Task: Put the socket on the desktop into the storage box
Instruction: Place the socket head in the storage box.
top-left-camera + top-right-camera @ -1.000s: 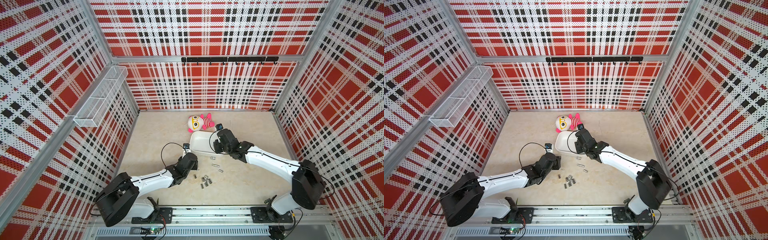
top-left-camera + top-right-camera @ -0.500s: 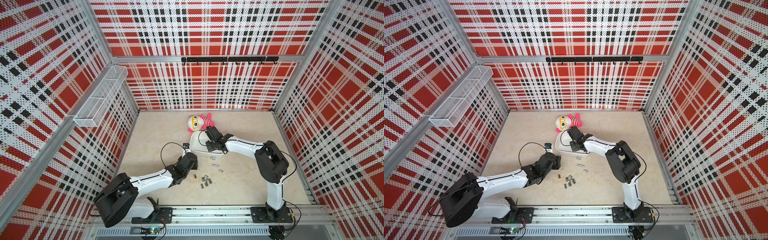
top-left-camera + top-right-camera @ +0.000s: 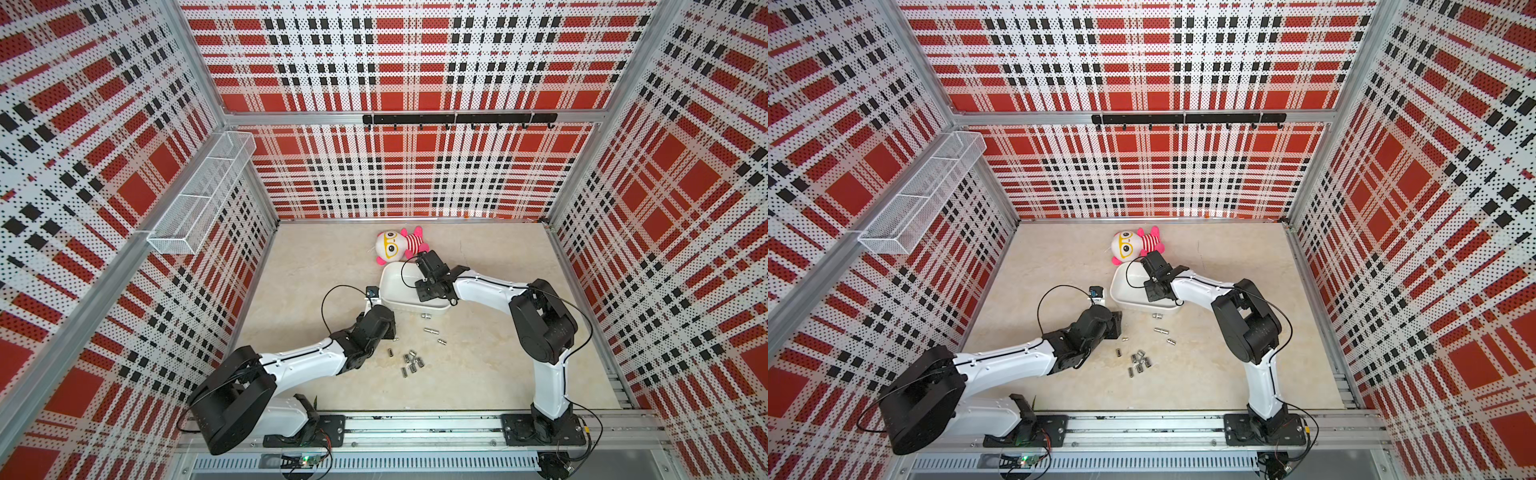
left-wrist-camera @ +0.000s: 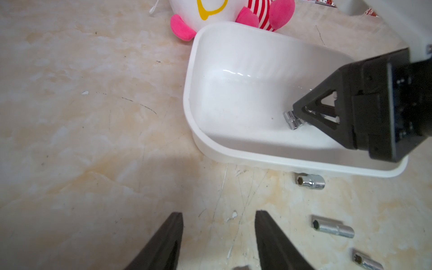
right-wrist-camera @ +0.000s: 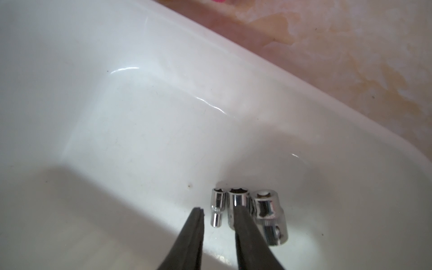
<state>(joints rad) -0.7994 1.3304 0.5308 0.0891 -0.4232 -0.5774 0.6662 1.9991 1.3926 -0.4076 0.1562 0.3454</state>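
The white storage box stands mid-desktop, in front of the plush doll. My right gripper reaches down inside it, jaws a little apart and open. Three chrome sockets lie side by side on the box floor at its tips: a thin one in line with the gap and touching neither finger, a middle one, and a fat one. Several more sockets lie loose on the desktop. My left gripper hovers open and empty over bare desktop near the box's front-left corner.
A pink and white plush doll lies just behind the box. Single sockets sit close to the box's front wall. A white wire basket hangs on the left wall and a black hook rail on the back wall.
The right arm swung left and its gripper went down into the storage box, where its jaws have parted slightly. The left arm has not moved.
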